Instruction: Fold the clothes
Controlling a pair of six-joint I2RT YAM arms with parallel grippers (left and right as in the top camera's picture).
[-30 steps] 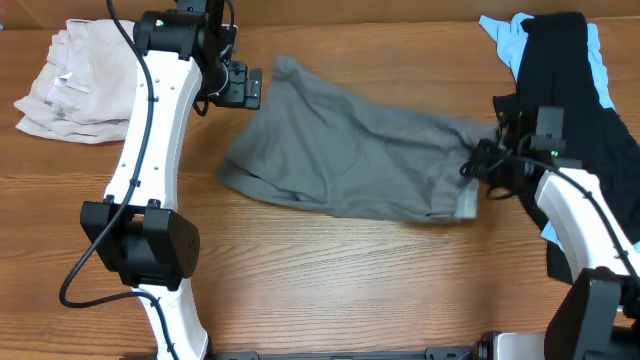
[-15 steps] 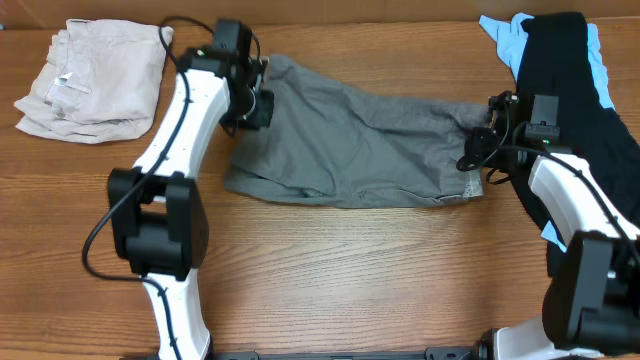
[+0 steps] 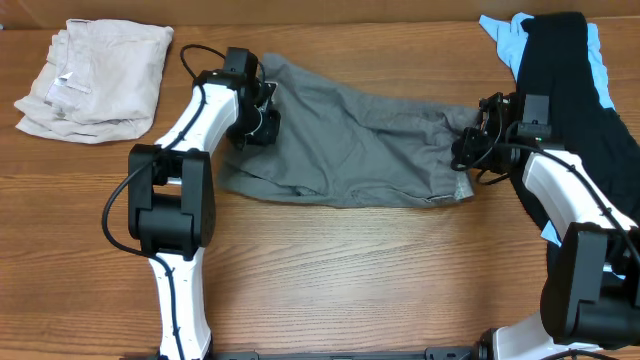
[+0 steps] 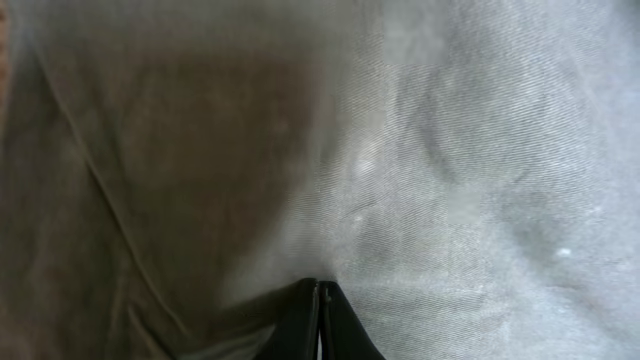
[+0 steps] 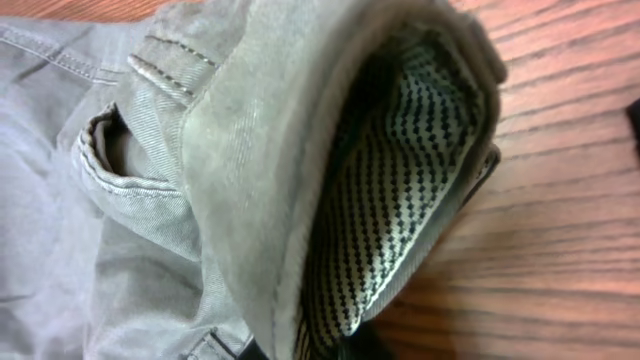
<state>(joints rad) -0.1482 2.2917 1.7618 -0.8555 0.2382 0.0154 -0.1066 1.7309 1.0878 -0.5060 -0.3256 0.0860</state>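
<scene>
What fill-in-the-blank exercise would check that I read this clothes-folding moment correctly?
The grey shorts lie on a ___ table.
The right gripper grips the shorts at their ___.
The cream garment lies on the ___ arm's side.
The black garment lies against a light-___ one.
Missing words: wooden; waistband; left; blue.
</scene>
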